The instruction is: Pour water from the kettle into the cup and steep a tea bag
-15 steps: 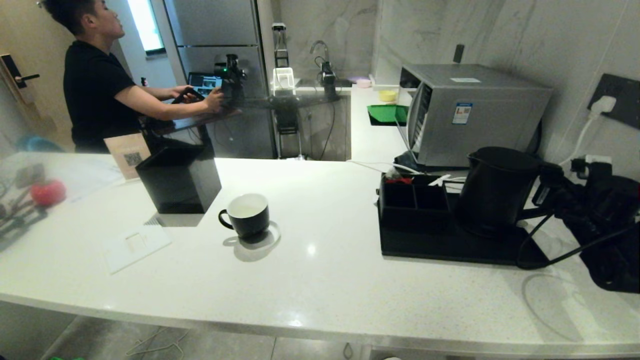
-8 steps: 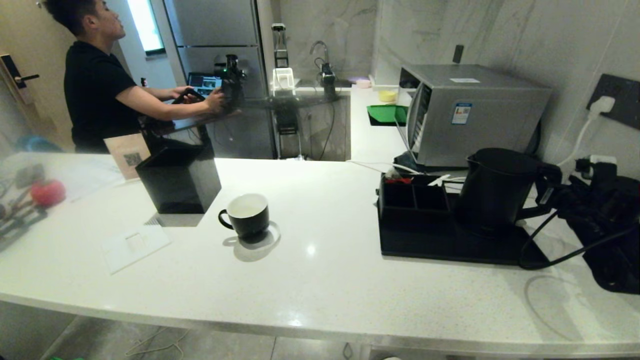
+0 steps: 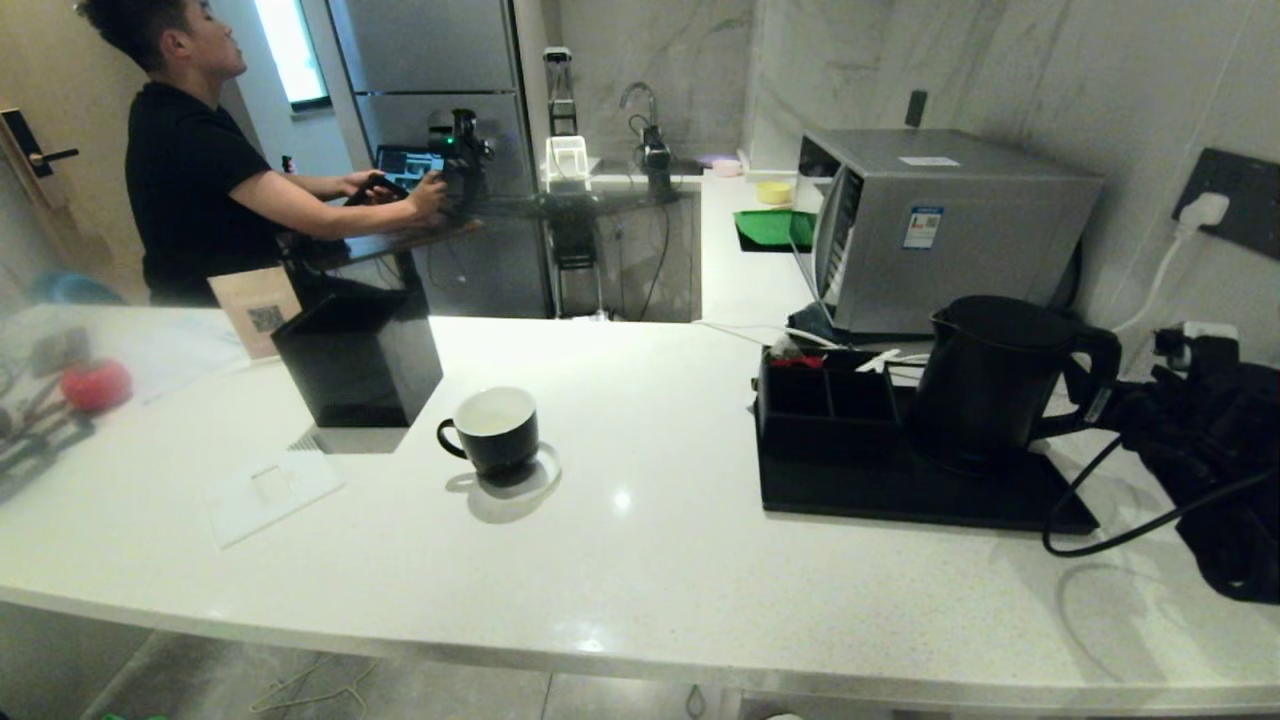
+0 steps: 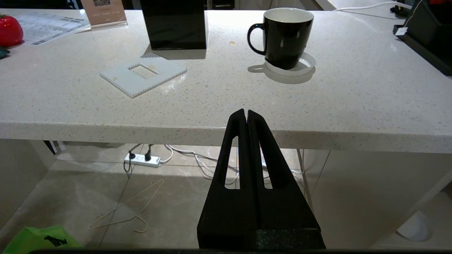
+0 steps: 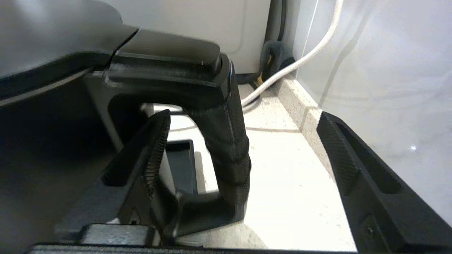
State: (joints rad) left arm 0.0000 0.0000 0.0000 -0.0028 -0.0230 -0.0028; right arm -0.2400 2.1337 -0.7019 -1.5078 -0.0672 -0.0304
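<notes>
The kettle (image 3: pixel 990 385) is set on the black tray (image 3: pixel 900 495) near the counter's (image 3: pixel 640 560) right edge; its handle (image 5: pixel 226 148) is straddled, ungripped, by the wide-open right gripper (image 5: pixel 243 155). The cup (image 3: pixel 495 430) is placed mid-counter for pouring. The left gripper (image 4: pixel 246 116) is parked shut, empty, below the front edge.

table (image 3: pixel 680 560): white, speckled
on it: cup (image 3: pixel 492 430) on coaster (image 3: pixel 545 470), box (image 3: pixel 358 360), tray (image 3: pixel 900 490), microwave (image 3: pixel 940 225)
</notes>
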